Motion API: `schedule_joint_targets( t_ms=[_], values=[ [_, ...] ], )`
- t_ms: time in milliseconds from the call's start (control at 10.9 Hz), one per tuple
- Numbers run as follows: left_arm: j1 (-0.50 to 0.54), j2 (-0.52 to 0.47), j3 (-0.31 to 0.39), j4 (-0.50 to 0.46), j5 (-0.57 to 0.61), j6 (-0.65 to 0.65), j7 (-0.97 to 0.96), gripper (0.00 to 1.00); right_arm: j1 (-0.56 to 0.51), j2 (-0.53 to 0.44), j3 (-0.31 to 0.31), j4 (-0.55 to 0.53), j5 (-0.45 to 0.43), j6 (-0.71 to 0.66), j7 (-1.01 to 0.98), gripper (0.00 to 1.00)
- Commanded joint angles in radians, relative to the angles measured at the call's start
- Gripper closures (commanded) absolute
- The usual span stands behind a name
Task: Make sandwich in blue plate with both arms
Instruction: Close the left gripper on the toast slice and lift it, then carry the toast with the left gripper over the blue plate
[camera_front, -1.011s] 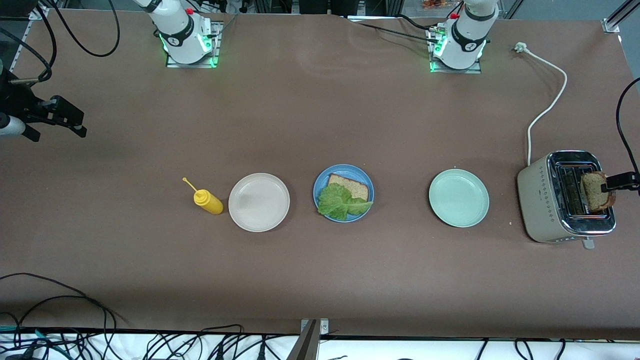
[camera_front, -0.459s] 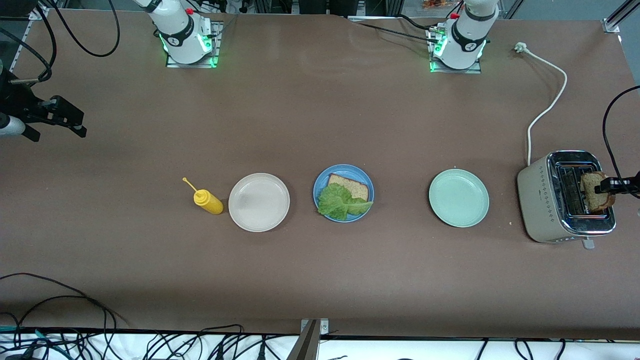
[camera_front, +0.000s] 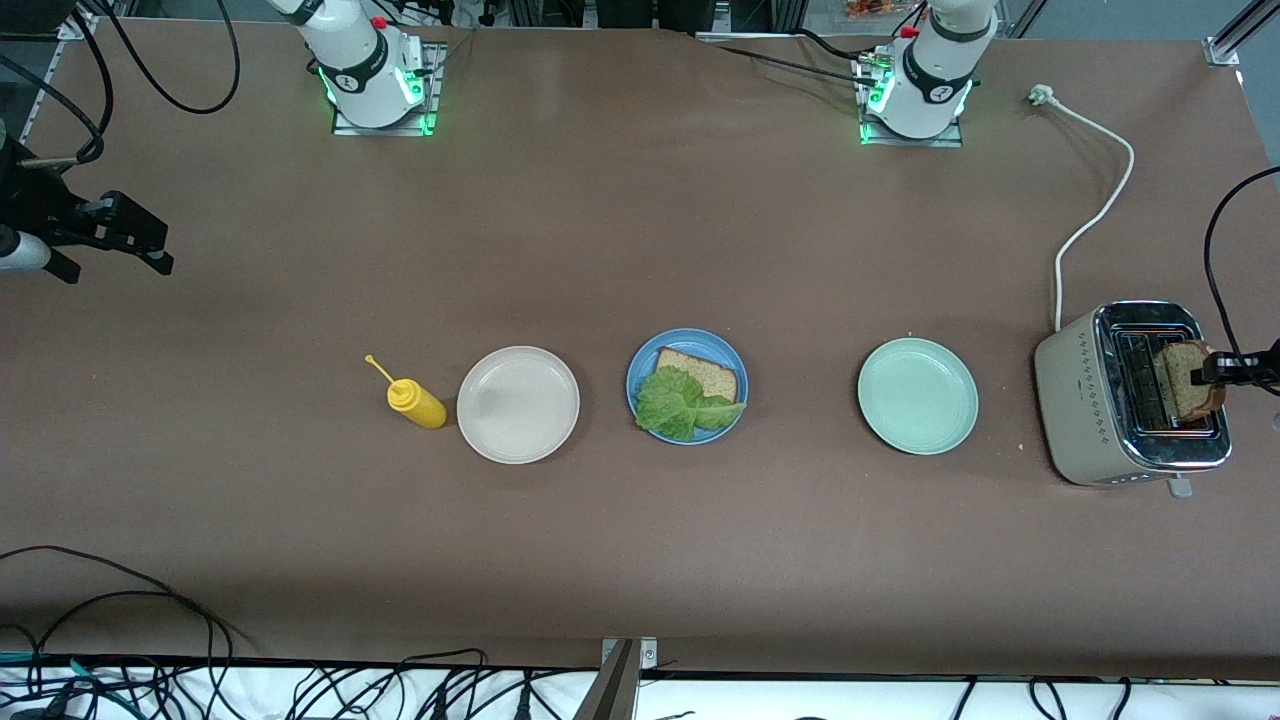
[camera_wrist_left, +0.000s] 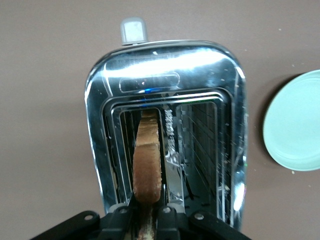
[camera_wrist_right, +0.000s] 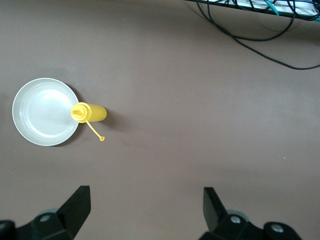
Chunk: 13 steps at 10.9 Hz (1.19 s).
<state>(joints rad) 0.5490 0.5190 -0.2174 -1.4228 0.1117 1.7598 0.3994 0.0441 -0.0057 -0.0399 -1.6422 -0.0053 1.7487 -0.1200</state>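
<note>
The blue plate (camera_front: 690, 337) sits mid-table with one brown bread slice (camera_front: 705, 372) on it and a ruffled lettuce leaf (camera_front: 683, 405) lying over that slice. A second bread slice (camera_front: 1185, 380) (camera_wrist_left: 147, 160) stands on edge in a slot of the chrome toaster (camera_front: 1095, 400) (camera_wrist_left: 165, 65) at the left arm's end of the table. My left gripper (camera_front: 1215, 372) (camera_wrist_left: 147, 207) is shut on this slice's top edge. My right gripper (camera_front: 115, 268) (camera_wrist_right: 145, 200) waits open and empty over bare table at the right arm's end.
A yellow squeeze bottle (camera_front: 417, 402) (camera_wrist_right: 89, 112) lies beside a beige plate (camera_front: 518, 404) (camera_wrist_right: 45, 111). A pale green plate (camera_front: 917, 395) (camera_wrist_left: 295, 122) sits between the blue plate and the toaster. The toaster's white cord (camera_front: 1095, 200) runs toward the robot bases. Loose cables hang along the table's near edge.
My left gripper's jaws have closed onto the bread slice in the toaster, and the slice has shifted slightly. The right arm has not moved.
</note>
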Motion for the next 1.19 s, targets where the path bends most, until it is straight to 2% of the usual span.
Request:
schedule_joint_targets(
  t_ms=[0, 368, 735, 827, 1103],
  values=[
    [-0.026, -0.121, -0.011, 0.004, 0.019, -0.112, 0.007, 1.00, 0.002, 0.007, 0.000, 0.022, -0.015, -0.015, 0.011, 0.00],
    [-0.211, -0.263, -0.013, 0.018, 0.055, -0.244, 0.004, 1.00, 0.000, 0.009, -0.001, 0.022, -0.015, -0.015, 0.011, 0.00],
    [-0.427, -0.258, -0.052, 0.025, 0.033, -0.324, 0.001, 1.00, 0.000, 0.009, -0.001, 0.022, -0.015, -0.015, 0.011, 0.00],
    [-0.475, -0.254, -0.062, 0.027, -0.018, -0.325, -0.048, 1.00, 0.000, 0.007, -0.001, 0.022, -0.015, -0.015, 0.011, 0.00],
    [-0.642, -0.189, -0.062, 0.030, -0.182, -0.324, -0.382, 1.00, 0.000, 0.007, -0.001, 0.022, -0.015, -0.014, 0.010, 0.00]
  ],
)
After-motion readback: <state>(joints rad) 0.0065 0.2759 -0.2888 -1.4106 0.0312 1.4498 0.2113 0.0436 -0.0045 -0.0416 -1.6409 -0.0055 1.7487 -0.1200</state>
